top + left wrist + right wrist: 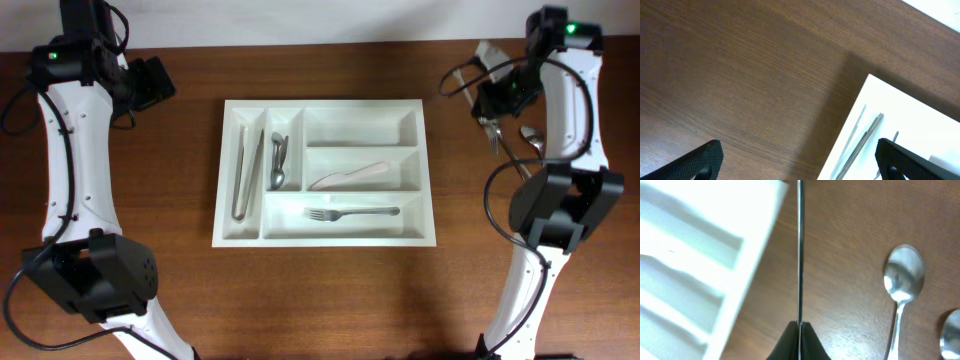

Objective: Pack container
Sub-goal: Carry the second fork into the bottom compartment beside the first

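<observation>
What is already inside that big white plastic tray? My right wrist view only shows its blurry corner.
Observer: Overhead, the white plastic cutlery tray holds steel knives in its leftmost narrow compartment.
Operator: Is there room for the thin steel handle these jaws pinch?
Observer: The top wide compartment is empty.
</observation>
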Available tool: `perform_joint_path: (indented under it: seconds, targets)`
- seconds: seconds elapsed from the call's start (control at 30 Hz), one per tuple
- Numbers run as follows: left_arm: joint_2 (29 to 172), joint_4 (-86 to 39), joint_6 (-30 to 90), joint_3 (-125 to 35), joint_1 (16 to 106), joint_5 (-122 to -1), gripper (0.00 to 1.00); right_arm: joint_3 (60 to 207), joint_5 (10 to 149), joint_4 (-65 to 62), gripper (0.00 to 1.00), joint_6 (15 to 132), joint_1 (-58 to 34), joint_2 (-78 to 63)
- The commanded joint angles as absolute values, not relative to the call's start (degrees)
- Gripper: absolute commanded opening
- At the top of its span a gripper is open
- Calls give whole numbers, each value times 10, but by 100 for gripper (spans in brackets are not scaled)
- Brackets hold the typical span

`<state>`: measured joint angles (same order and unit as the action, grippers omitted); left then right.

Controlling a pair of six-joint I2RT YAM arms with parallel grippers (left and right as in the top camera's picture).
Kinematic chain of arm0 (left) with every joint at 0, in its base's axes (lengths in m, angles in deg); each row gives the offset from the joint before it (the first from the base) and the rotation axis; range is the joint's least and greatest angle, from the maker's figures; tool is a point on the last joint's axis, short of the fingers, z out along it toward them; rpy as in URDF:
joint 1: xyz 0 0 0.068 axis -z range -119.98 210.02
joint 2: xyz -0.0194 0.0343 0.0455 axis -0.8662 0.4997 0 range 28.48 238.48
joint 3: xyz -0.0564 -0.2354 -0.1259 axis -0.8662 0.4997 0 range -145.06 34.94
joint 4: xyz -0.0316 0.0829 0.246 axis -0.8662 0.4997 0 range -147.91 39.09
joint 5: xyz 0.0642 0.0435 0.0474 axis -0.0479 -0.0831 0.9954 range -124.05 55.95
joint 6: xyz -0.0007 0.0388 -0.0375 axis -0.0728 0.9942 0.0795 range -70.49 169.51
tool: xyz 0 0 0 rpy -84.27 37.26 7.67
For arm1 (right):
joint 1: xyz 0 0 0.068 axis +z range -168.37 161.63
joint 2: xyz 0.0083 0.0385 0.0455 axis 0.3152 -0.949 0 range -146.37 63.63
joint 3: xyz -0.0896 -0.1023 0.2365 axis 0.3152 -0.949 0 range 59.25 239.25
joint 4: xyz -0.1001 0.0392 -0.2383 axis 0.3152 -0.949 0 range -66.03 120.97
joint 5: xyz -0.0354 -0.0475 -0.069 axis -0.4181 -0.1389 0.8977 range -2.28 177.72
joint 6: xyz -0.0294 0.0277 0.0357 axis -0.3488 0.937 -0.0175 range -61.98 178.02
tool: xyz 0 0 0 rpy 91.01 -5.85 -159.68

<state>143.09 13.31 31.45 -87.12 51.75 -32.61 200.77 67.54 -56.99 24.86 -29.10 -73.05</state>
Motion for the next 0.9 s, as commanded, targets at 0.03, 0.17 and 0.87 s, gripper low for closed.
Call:
perform_joint_path:
  seconds: [0.03,0.17,0.87]
  targets:
    - [1430,133,309,-879,517,-330,99,2071,585,-613,4,181,-242,-679]
    - [1430,133,309,-879,517,-330,99,2076,566,-644,4,135,-185,-668]
    - [1430,133,309,-879,517,-330,99,1925,690,-662,4,89,71,-668]
